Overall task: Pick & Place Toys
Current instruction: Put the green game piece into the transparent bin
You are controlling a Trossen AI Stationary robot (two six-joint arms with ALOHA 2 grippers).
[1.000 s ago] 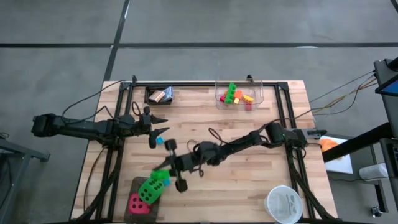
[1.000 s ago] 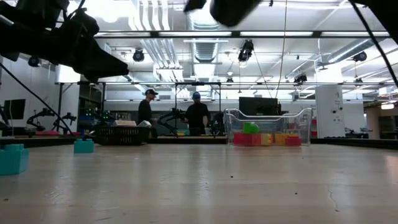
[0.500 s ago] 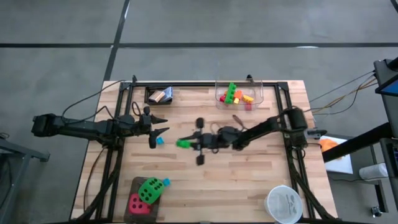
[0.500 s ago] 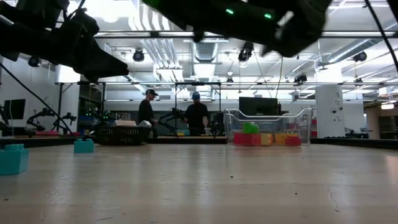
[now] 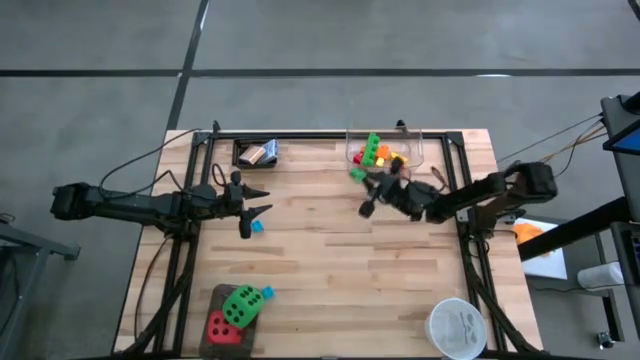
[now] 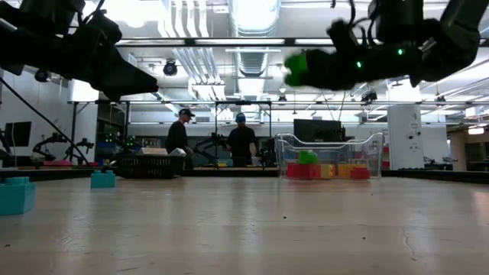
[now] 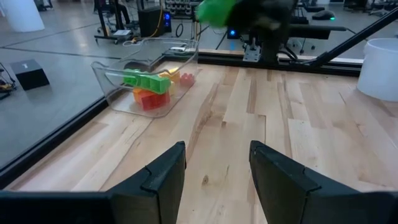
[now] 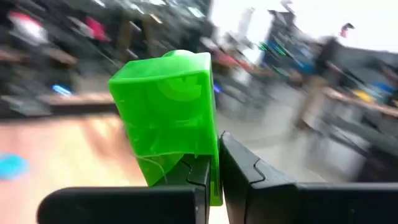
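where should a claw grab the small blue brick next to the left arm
Probably from straight above, closing on two opposite flat side walls. The blue brick lies alone on bare wood just past the open left claw, with room around it.

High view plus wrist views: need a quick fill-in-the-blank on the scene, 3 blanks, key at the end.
1. The right gripper is shut on a small brick whose colour is ____.
2. The right gripper hangs above the table, close to the clear ____, which already holds several bricks.
3. The left gripper is open and holds nothing; the small brick on the table beside it is ____.

Missing words: green; tub; blue
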